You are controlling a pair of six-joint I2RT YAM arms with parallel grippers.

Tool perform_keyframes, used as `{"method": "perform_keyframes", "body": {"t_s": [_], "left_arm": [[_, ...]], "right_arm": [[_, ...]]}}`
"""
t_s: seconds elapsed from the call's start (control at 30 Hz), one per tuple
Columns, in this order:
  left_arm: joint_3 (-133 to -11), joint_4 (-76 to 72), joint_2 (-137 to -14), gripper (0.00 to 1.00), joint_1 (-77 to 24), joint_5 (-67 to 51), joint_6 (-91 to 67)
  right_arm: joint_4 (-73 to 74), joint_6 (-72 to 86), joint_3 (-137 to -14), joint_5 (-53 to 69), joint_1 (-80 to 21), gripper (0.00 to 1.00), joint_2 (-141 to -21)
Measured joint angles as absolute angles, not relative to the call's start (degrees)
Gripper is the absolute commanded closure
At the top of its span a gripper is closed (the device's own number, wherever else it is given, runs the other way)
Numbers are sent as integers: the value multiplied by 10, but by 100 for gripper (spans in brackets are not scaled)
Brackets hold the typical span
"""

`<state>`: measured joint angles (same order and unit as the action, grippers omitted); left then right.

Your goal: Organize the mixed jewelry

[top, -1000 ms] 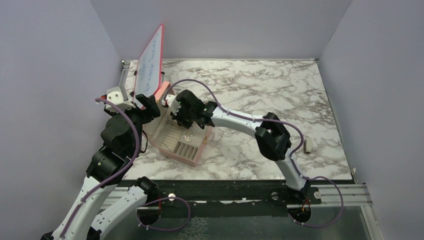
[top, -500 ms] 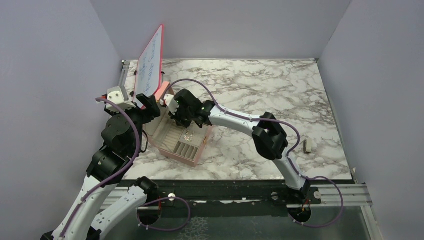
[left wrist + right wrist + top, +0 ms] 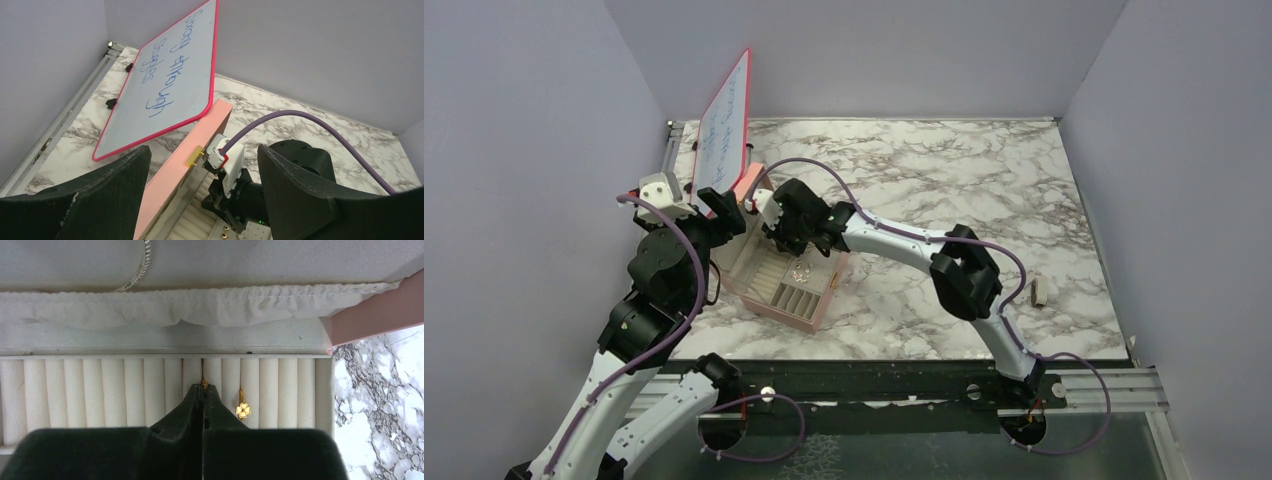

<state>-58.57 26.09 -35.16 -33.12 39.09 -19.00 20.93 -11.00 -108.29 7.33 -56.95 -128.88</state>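
Note:
The pink jewelry box (image 3: 822, 304) stands open at the table's left, with loose mixed jewelry (image 3: 800, 270) in a tray compartment. In the right wrist view my right gripper (image 3: 203, 388) is shut over the cream ring rolls (image 3: 100, 390), its tips pinching a thin gold piece (image 3: 203, 383) in a slot between two rolls. Two slots to the right, a gold clover ring (image 3: 243, 410) is seated. My left gripper (image 3: 200, 200) hangs open beside the raised pink lid (image 3: 190, 155), with nothing between its fingers. Two gold studs (image 3: 226, 231) lie in the tray below.
A red-framed whiteboard (image 3: 724, 125) with blue writing leans up behind the box. A silvery chain (image 3: 143, 262) pokes out of the lid's fabric pocket (image 3: 200, 305). A small white object (image 3: 1041, 291) lies at the table's right side.
My right gripper has edged slightly left and back over the ring rolls. The left arm has not moved.

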Motion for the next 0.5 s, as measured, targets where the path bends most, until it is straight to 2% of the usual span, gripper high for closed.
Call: {"method": "perform_keyframes", "body": {"t_s": [0.5], "left_arm": [[-583, 261, -353, 21, -331, 391, -190]], "right_arm": [[211, -116, -1064, 73, -569, 99, -1273]]}}
